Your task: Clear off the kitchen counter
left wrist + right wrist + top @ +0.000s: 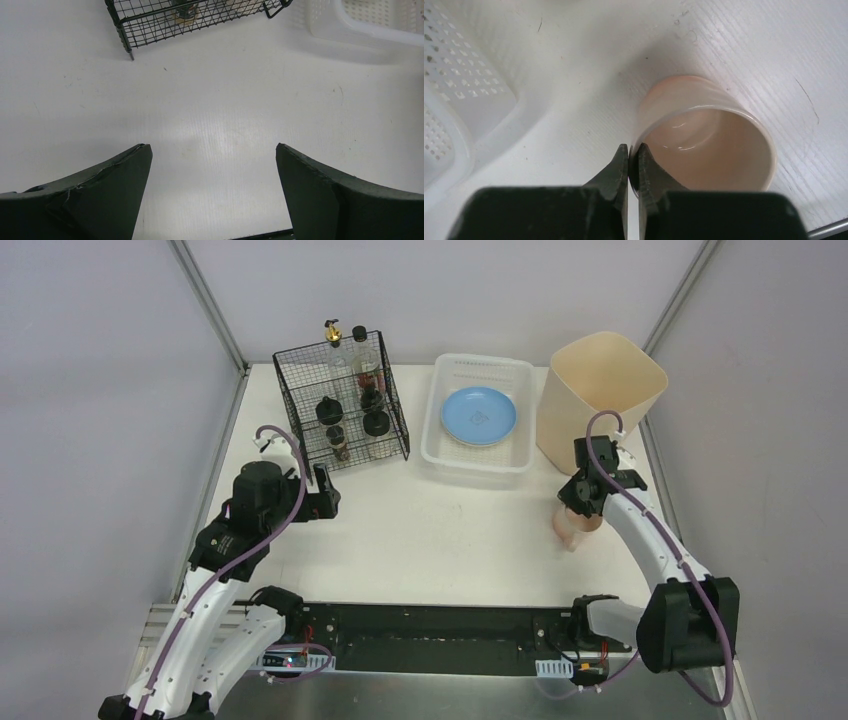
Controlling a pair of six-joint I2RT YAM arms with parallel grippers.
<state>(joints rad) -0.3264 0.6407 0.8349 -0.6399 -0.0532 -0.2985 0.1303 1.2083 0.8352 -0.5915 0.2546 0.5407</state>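
So the surface (450, 530) is a big plain white rectangle, matte, and it takes up pretty much the whole floor of the enclosure, running from the arm bases out to the back wall. Up close it's not spotless. The left wrist view shows faint scuffs, a few thin dark marks and a soft glare patch, and the right wrist view picks up fine grain lines and a couple of hairline scratches.

The left pincer (212, 147) is spread wide with nothing between its fingers. It sits near the left edge, just in front of the wire rack (345, 400).

The right pincer (629, 150) is squeezed almost together, pinching the rim of a pinkish cup (704, 145), with one finger inside the wall and one outside. That's near the right edge. Can't tell whether the cup is touching the surface or is lifted a bit.

The rack holds some bottles and sits at the back left. A white basket (478, 458) is at the back middle with a blue plate (479, 415) in it. A beige bin (600, 390) stands in the back right corner, just beside the basket.
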